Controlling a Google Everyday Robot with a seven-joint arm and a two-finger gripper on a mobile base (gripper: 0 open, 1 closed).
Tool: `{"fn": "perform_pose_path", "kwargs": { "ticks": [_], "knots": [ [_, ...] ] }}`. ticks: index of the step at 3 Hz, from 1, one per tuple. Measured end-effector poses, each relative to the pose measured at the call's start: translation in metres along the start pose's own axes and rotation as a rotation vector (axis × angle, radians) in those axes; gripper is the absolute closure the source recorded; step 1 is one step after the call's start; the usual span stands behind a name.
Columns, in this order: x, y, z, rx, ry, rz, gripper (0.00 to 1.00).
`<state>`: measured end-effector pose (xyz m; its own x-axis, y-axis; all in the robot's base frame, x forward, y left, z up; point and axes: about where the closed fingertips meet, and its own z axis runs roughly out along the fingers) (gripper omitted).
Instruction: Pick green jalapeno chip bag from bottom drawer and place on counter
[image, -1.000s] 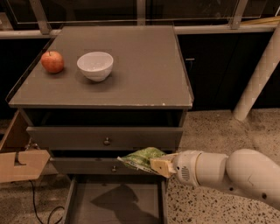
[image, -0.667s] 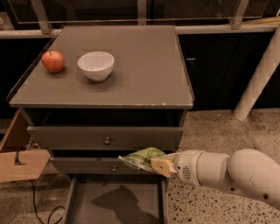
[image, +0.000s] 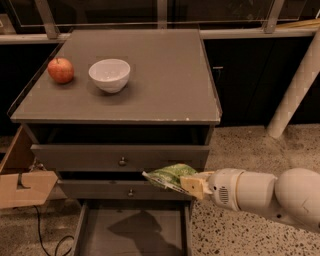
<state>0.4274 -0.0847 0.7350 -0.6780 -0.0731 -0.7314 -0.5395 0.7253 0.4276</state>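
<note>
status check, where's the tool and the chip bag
tool shut on green jalapeno chip bag, above open bottom drawer. bag not yet on counter. apple, white bowl on its left part.

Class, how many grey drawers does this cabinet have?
3: an upper knobbed drawer under the counter, a lower knobbed drawer, and the shallow bottom drawer, open. The gripper holds the crinkly green chip bag above it.

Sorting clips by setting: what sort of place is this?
Likely an office kitchenette or test kitchen: counter with apple and bowl, speckled floor. The gripper holds the green jalapeno chip bag above the open bottom drawer.
</note>
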Motion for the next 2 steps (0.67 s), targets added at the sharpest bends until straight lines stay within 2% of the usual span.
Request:
{"fn": "perform_pose_path", "kwargs": {
  "ticks": [1, 2],
  "knots": [
    [-0.024, 0.000, -0.040, 0.060, -0.063, -0.035, 1.00],
    [-0.038, -0.002, -0.063, 0.095, -0.112, -0.058, 1.00]
  ]
}}
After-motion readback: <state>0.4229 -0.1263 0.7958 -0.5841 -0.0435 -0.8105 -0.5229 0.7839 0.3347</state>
